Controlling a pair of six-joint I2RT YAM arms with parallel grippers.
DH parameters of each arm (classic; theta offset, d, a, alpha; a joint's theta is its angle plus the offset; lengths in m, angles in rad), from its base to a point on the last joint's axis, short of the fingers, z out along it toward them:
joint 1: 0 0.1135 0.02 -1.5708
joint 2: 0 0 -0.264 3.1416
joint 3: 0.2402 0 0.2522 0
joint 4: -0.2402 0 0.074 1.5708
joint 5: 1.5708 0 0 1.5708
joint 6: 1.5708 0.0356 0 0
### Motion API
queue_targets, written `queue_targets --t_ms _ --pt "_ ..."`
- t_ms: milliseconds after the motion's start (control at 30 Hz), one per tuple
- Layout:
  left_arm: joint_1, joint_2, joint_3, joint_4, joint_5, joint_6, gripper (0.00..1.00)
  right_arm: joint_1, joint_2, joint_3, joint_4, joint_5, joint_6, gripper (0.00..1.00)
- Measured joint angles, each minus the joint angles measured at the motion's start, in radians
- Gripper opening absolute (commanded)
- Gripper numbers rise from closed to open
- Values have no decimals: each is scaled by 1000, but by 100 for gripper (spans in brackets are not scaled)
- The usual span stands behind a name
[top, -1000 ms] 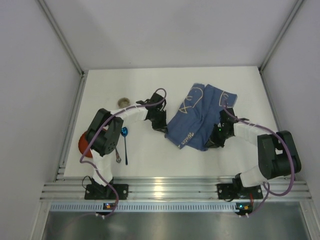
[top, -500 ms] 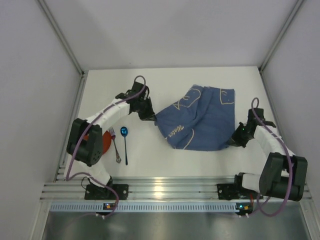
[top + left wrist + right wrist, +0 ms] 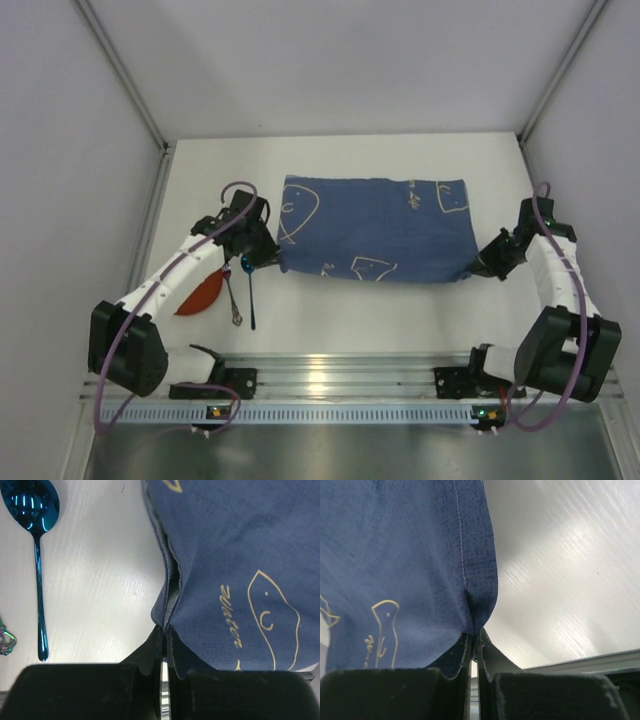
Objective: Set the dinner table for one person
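The blue cloth placemat (image 3: 375, 228) with pale line drawings is stretched out between my two grippers, its near edge held up above the white dinner table (image 3: 400, 310). My left gripper (image 3: 272, 262) is shut on its near left corner; in the left wrist view the gripper (image 3: 164, 628) pinches the placemat (image 3: 235, 555). My right gripper (image 3: 480, 268) is shut on its near right corner; in the right wrist view the gripper (image 3: 474, 631) pinches the placemat (image 3: 395, 555). A blue spoon (image 3: 250, 288) and a fork (image 3: 231, 296) lie left of the cloth. The spoon also shows in the left wrist view (image 3: 35, 540).
A red plate (image 3: 205, 297) lies partly under my left arm, beside the fork. Grey walls enclose the table on three sides. A metal rail (image 3: 340, 380) runs along the near edge.
Both grippers have pulled apart, left arm leftward and right arm rightward, spreading the crumpled placemat into a rectangle. The red plate shows more beside the fork.
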State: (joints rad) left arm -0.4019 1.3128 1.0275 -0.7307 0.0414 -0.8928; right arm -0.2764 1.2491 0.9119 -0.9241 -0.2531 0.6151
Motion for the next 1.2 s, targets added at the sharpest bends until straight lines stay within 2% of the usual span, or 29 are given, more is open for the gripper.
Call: queue_targets --t_ms 100,200,367,467,600,733,800,833,867,900,933,967,1000,1033,1067,1200 --pt "0 24 8 -19 -9 -8 0 -1 54 49 -21 -19 22 0" --pt "-3 89 94 -41 -45 -11 0 -1 168 175 -27 -56 41 0" --pt "10 280 321 -12 -60 -1 0 -2 481 544 -48 -112 37 0" --pt "24 420 482 -7 -53 18 0 -3 546 649 -51 -111 21 0" --pt "36 474 546 -24 -19 35 0 -3 471 612 -84 -113 -5 0" --pt "32 354 443 -34 7 43 0 0 205 325 -96 -117 7 0" --pt "30 239 342 -48 19 47 0 2 57 166 -116 -129 18 14" --pt "28 164 278 -48 24 51 0 5 -1 99 -129 -138 22 27" --pt "28 99 223 -58 30 54 0 6 -46 35 -139 -142 27 59" --pt "27 50 179 -65 33 55 4 6 -81 -21 -142 -146 34 75" --pt "27 2 127 -65 37 56 14 6 -110 -77 -151 -147 37 90" --pt "27 -40 76 -74 45 56 40 6 -130 -124 -160 -145 40 99" --pt "27 -66 33 -78 52 59 56 6 -146 -167 -166 -140 41 100" --pt "27 -83 -1 -80 59 55 67 5 -154 -192 -172 -137 37 100" --pt "27 -113 -71 -94 74 50 98 2 -159 -212 -178 -134 35 100" --pt "27 -180 -182 -138 109 38 98 -18 -156 -209 -177 -126 20 100"
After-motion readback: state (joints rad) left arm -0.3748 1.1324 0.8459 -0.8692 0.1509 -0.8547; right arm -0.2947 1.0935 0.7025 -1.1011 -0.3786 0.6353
